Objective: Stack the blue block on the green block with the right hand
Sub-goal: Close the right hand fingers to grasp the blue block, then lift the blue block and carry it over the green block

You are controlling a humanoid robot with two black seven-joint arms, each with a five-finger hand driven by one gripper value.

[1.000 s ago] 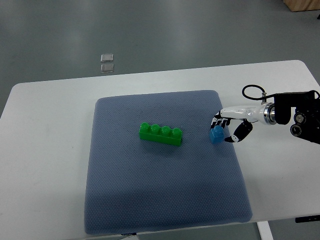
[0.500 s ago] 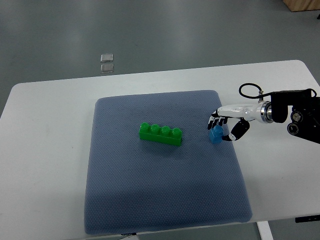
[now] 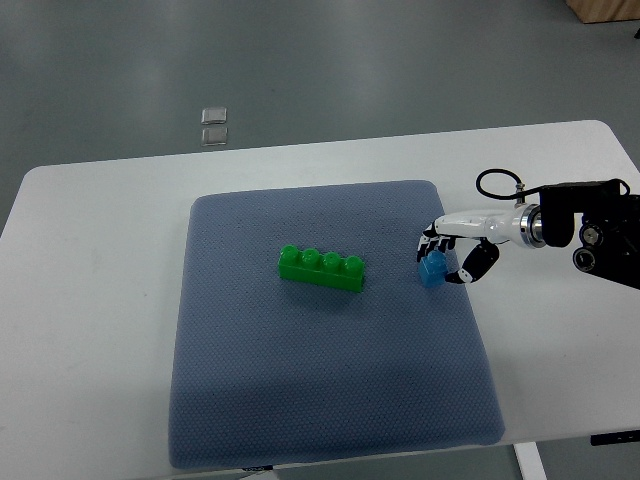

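Only one arm showing, coming in from the right edge about mid-height, black housing at the wrist with a looped cable on top, then a white forearm section stretched out to the left. Right hand [image 3: 447,256] at the end of it, palm turned down and sideways, fingers [image 3: 430,243] curled over on the far side, thumb [image 3: 474,266] hooked round on the near side, partly open round the blue block.

Even, bright overhead light falls on the white table [image 3: 100,260]; shadows stay soft and faint, a darker band crosses the blue mat [image 3: 330,400]'s near part, focus sharp throughout.
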